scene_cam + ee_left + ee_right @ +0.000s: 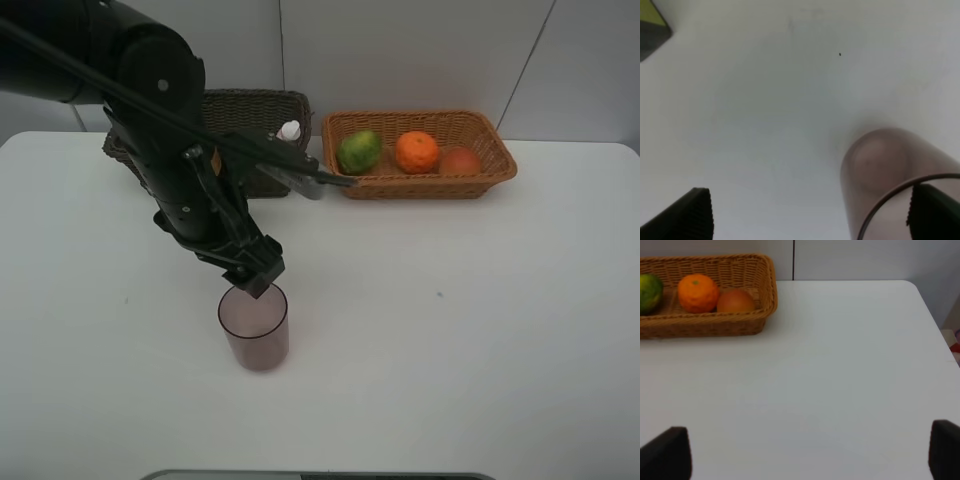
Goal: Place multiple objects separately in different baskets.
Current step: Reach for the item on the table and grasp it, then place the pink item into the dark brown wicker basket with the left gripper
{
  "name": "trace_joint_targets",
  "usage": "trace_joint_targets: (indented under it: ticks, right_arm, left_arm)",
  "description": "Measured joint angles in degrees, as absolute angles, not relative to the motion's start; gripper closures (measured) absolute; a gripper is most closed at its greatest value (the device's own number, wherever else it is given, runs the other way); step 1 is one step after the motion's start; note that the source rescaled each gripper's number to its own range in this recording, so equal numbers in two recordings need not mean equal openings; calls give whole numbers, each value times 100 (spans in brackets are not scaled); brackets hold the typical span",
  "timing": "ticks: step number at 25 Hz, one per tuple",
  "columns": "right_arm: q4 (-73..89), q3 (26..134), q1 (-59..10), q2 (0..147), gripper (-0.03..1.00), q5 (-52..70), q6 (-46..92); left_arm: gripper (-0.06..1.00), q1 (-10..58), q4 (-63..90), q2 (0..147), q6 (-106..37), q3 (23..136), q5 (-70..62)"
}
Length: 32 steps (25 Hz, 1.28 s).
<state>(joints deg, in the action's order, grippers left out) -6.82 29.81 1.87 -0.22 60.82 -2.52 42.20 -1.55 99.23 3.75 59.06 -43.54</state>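
Mauve translucent cup (254, 340), upright (smooth, slightly tapered walls)

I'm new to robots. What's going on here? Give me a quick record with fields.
Tan basket: green fruit, orange, peach-like fruit
Dark basket: white-capped bottle at its right end
Table: mauve cup, upright
Left gripper: open, one finger at the cup's rim
Right gripper: open, above the table
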Motion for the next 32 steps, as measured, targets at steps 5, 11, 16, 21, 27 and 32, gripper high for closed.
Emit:
trace_joint_targets:
  ticks: [5,11,16,21,27,32]
  right_arm:
    - [-682,2981,187,-22,-3,6082,-252]
    - [-682,2981,187,-22,-3,6082,-252]
    - [-682,2981,187,-22,-3,6082,-252]
    - [-682,2981,187,-22,-3,6082,-252]
    - [-682,2981,187,-22,-3,6082,-252]
    - [-682,2981,187,-22,-3,6082,-252]
  left_arm:
    - [-6,4228,-155,10102,282,5749,-4114]
    - [-6,4288,-167,10509,249,5740,-3966]
    - [-6,4288,-206,10736,237,5738,-3824]
    - [5,4288,-224,10891,190,5693,-3720]
    - [78,4288,-222,10922,178,5693,-3702]
    - [93,4288,-199,10922,177,5693,-3688]
